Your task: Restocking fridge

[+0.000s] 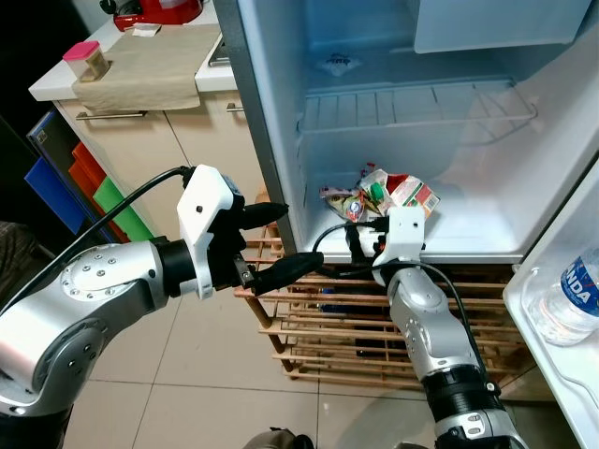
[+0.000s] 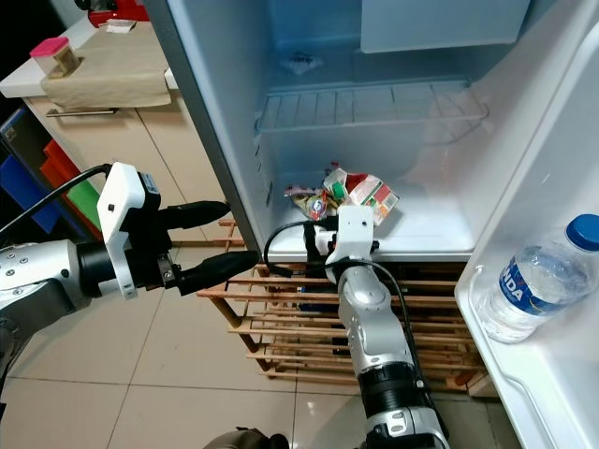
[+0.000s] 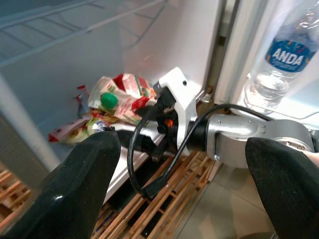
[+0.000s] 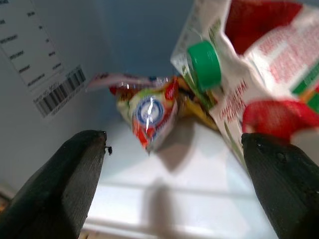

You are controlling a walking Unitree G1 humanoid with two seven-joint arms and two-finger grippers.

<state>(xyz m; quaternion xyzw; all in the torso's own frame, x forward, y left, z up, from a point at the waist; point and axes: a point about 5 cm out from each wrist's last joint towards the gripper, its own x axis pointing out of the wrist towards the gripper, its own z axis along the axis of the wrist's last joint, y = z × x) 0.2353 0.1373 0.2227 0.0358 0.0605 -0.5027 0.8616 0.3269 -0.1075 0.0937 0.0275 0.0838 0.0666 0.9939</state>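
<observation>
The fridge's white bottom shelf (image 1: 468, 238) carries a juice carton (image 1: 404, 192) and snack packets (image 1: 342, 201).

Carton (image 1: 404, 192) and packets (image 1: 343, 201) in fridge (image 1: 487, 245)

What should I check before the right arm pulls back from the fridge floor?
1. Right gripper fingers open and holding nothing: ok.
2. Red-and-white juice carton with green cap lying inside on the white fridge floor: ok.
3. Colourful foil snack packet clear of the fingers: ok, it lies between them but untouched.
4. Left gripper outside the fridge, fingers open, empty: ok.
5. Clear plastic water bottle with blue cap seated in the white door shelf: ok.
6. Right arm's black cable free of the wooden slatted rack: cannot tell.
</observation>
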